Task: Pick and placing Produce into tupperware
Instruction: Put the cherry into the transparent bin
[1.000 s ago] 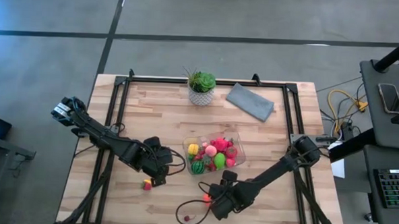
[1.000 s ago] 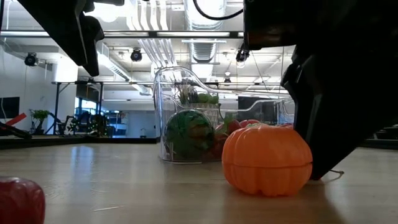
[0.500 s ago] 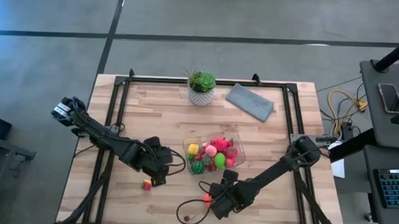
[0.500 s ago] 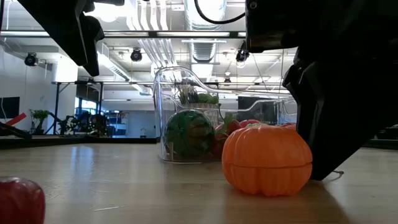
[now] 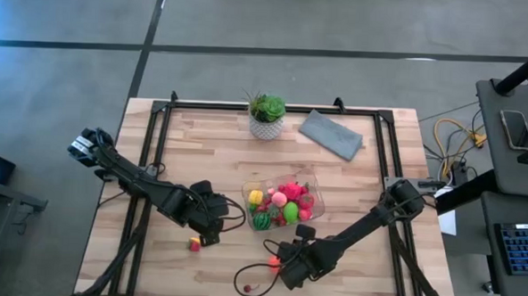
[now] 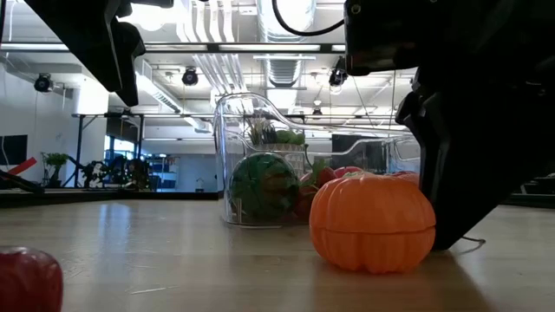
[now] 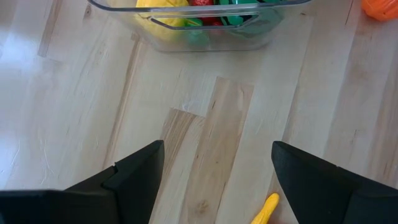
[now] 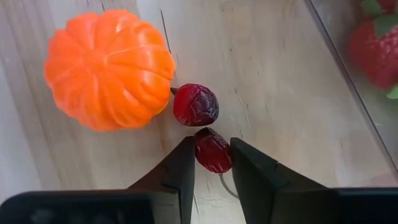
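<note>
Where no writing shows, right fingers (image 8: 212, 163) pinching cherry (image 8: 212, 150), beside pumpkin (image 8: 109, 67).

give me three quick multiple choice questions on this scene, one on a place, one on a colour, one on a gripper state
1. Where does the small green potted plant stand?
A. beside the folded grey cloth
B. inside the container
C. on the floor

2. What colour is the ribbed toy pumpkin?
A. blue
B. orange
C. white

3. What is between the right gripper fingers?
A. the pumpkin
B. nothing
C. a dark red cherry

Answers: 1 A, the high view shows them side by side; 2 B, the right wrist view shows orange; 3 C, the cherry sits between both fingers.
</note>
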{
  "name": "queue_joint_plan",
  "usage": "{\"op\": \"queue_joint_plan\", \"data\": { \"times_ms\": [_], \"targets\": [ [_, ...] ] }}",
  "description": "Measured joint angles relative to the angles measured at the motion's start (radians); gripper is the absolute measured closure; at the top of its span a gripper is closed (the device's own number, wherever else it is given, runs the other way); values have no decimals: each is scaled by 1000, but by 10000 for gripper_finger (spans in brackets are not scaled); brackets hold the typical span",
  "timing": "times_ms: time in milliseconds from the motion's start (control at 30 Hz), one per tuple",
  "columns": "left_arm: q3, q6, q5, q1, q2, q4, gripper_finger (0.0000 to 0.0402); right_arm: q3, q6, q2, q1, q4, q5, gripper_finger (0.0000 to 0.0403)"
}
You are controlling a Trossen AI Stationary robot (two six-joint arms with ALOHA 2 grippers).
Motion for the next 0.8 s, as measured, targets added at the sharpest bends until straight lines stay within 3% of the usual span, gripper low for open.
{"op": "queue_joint_plan", "data": {
  "times_ms": [167,367,467,633,800],
  "targets": [
    [0,0,0,0,0,0,119,3,6,0,0,-7,-11,318],
    [0,0,0,0,0,0,119,90,7,-36,1,-135,-44,320],
    [0,0,0,0,0,0,119,148,7,-102,3,-193,39,321],
    [-2,1,0,0,0,-1,119,179,37,-240,-46,-222,281,314],
    [-2,1,0,0,0,5,119,130,55,-310,-211,-263,229,293]
  ]
}}
